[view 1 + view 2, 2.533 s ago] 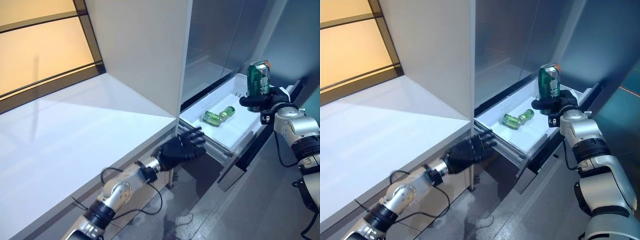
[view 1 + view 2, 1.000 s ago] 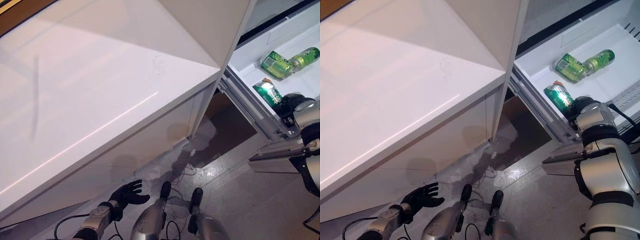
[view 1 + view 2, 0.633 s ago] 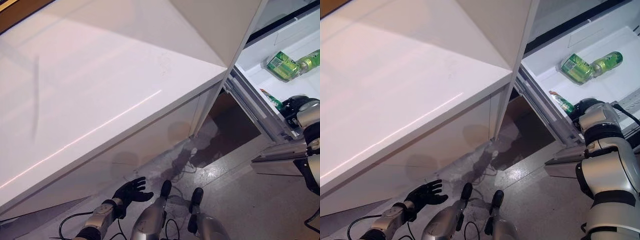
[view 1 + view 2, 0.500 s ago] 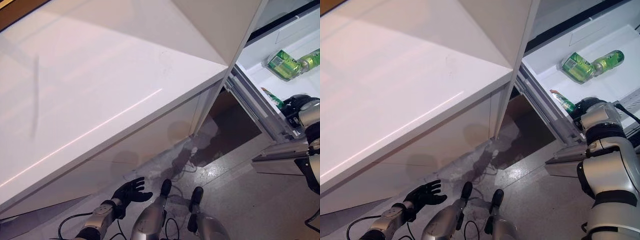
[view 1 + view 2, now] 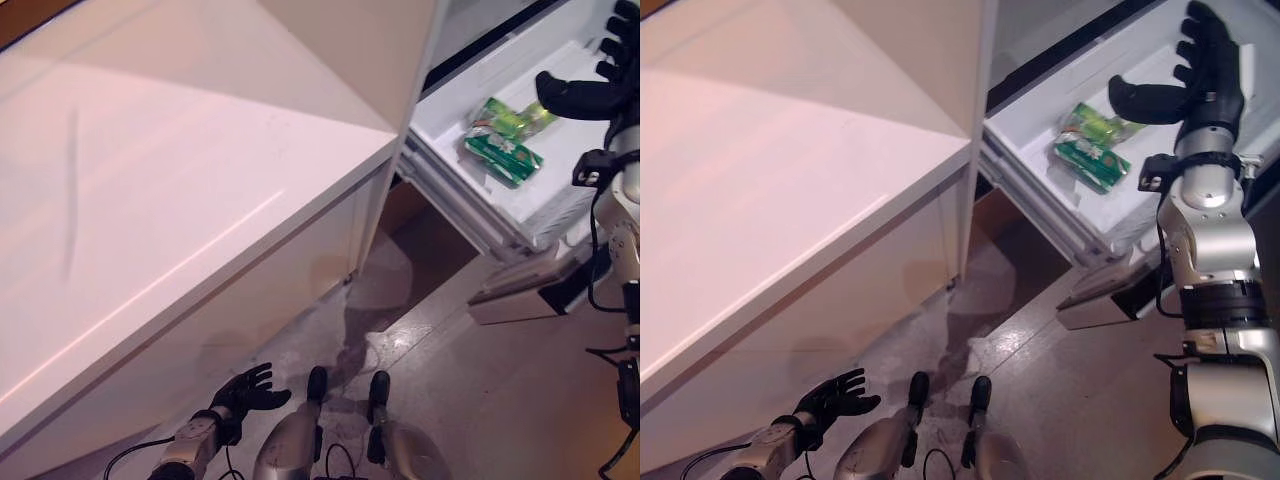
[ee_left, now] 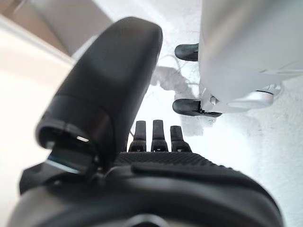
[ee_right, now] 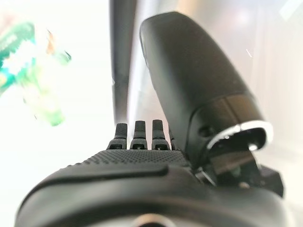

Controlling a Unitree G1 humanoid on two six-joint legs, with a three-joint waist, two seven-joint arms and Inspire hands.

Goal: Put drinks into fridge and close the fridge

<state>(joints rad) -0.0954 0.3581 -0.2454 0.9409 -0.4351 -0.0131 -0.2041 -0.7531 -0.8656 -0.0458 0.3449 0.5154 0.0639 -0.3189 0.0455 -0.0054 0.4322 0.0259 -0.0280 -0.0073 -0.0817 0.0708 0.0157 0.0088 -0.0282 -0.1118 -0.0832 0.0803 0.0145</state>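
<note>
A green can [image 5: 1092, 164] lies on its side in the open white fridge drawer [image 5: 1040, 190], next to other green drinks [image 5: 1095, 127] behind it. The drinks also show in the right wrist view [image 7: 28, 61]. My right hand [image 5: 1202, 75] is open and empty, raised above the drawer's right end, apart from the can. My left hand [image 5: 830, 398] is open and empty, low down near the floor at the lower left, far from the fridge.
A long white counter [image 5: 150, 200] fills the left. A white cabinet side panel [image 5: 400, 60] stands between the counter and the fridge. The drawer's front [image 5: 525, 290] juts out over the grey floor [image 5: 1070, 400].
My right hand has let go of the green can, which now lies in the drawer, and has lifted up open. The camera has shifted. My left hand stays low.
</note>
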